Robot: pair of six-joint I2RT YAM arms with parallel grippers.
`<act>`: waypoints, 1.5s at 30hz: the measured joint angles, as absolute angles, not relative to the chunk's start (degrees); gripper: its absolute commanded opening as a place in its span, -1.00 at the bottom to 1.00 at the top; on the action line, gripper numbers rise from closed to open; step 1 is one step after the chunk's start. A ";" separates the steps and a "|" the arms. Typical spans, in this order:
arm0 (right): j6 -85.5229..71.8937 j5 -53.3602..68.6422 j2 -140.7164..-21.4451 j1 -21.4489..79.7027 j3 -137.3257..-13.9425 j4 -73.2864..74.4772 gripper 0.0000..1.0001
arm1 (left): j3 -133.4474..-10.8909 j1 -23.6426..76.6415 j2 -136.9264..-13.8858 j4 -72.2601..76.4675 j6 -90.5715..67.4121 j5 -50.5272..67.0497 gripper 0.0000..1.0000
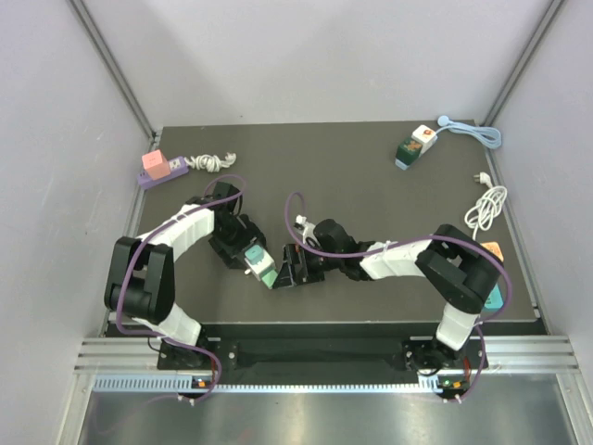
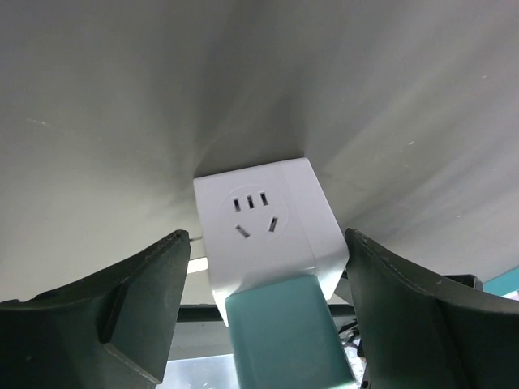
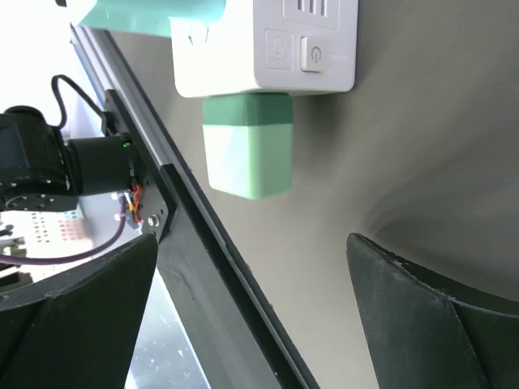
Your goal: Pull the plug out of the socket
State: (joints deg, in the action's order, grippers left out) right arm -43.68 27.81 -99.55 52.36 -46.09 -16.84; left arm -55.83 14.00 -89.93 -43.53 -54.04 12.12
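Observation:
A white cube socket (image 1: 257,264) lies near the table's front edge, between my two grippers. In the left wrist view the socket (image 2: 268,215) has a teal plug (image 2: 284,332) on its near face. My left gripper (image 2: 259,324) straddles both with its jaws wide. A gap shows at the left finger (image 2: 122,312), while the right finger (image 2: 422,316) is close to the cube's corner. In the right wrist view a pale green plug (image 3: 247,150) juts from the socket (image 3: 268,49) toward my right gripper (image 3: 251,324). That gripper is open, empty and short of the plug.
A pink and purple socket strip (image 1: 157,170) with a coiled white cable (image 1: 211,163) lies at the back left. Another socket block (image 1: 414,146) with a pale blue cable (image 1: 473,132) is at the back right. A white cable (image 1: 486,206) lies by the right edge. The black front rail (image 3: 211,267) runs beside the socket.

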 measured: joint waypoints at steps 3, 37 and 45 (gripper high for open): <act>-44.31 28.88 -101.06 52.40 -46.33 -18.76 0.97 | -55.86 14.72 -90.50 -43.62 -54.08 11.99 0.59; -53.17 38.22 -114.83 50.83 -50.81 -35.64 -0.26 | -51.92 15.40 -86.72 -40.21 -54.24 11.46 -1.00; -61.54 41.82 -119.68 50.46 -49.82 -47.62 -1.00 | -51.64 15.35 -86.06 -40.60 -53.63 9.63 -1.00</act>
State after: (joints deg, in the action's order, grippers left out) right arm -61.54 41.82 -119.68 50.46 -49.82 -47.62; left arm -51.64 15.35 -86.06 -40.60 -53.63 9.63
